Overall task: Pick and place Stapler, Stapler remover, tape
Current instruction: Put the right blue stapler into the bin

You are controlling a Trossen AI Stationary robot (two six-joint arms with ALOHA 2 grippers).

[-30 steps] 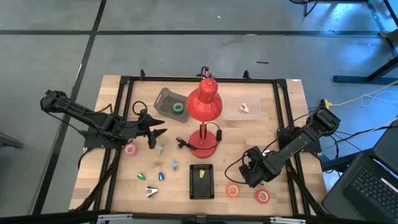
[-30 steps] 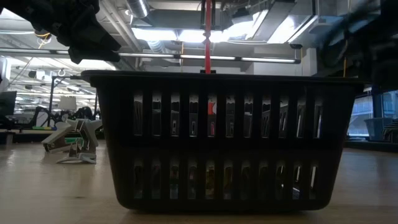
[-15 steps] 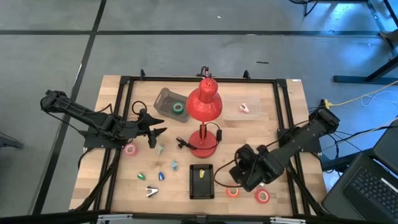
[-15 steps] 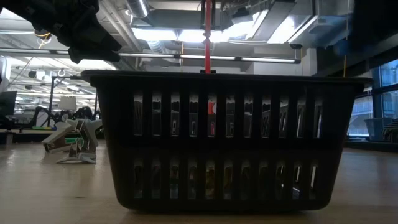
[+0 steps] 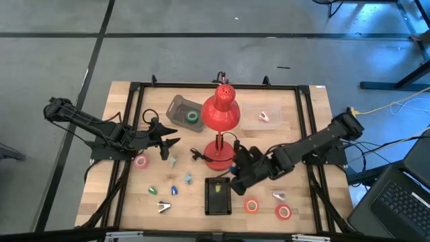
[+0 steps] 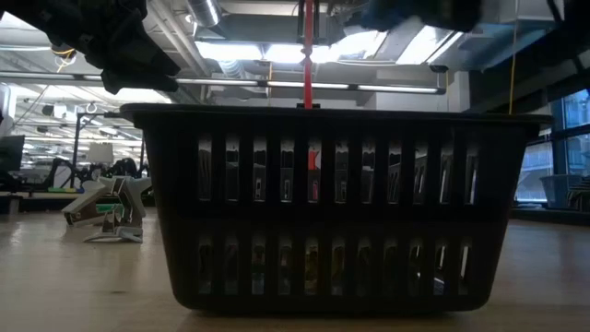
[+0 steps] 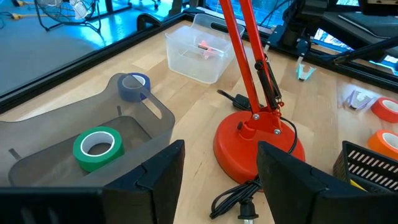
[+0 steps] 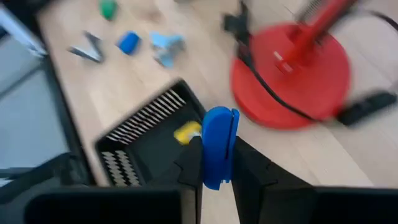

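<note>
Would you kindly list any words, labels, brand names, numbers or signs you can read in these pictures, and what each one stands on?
None can be read.
The tape rolls, red lamp and black basket show no lettering.
The blue thing in the right gripper is plain.
The room behind the basket in the low view shows no legible sign.

This is a robotics lab or workshop. A wooden table point(image 5: 295, 128) edged by a black metal frame point(image 5: 201, 86) stands on a grey concrete floor point(image 5: 201, 40) marked with dark lines. The low view shows exposed ceiling ducts point(image 6: 249, 69), strip lights point(image 6: 277, 48) and cluttered workbenches point(image 6: 55, 175) behind.
</note>
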